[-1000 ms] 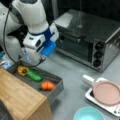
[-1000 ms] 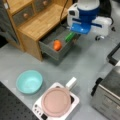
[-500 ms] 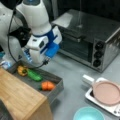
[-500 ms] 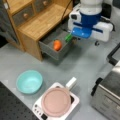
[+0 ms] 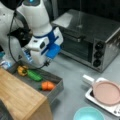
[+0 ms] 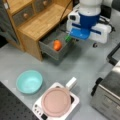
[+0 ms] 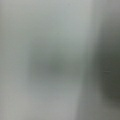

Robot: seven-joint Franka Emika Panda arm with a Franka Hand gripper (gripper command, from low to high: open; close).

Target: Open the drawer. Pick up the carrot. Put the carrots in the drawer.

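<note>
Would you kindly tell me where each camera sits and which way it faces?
Front view: looks down over the wooden top at the open drawer, carrot and oven; the arm fills its left.
Front view: high on the opposite side, looking down on carrot, bowl and arm.
Wrist view: only grey blur; claw not visible.
Both front views share drawer, carrot, bowl, arm.

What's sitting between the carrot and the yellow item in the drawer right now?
In a front view, the green vegetable lies between the carrot and the yellow item, all three inside the open drawer.
</note>
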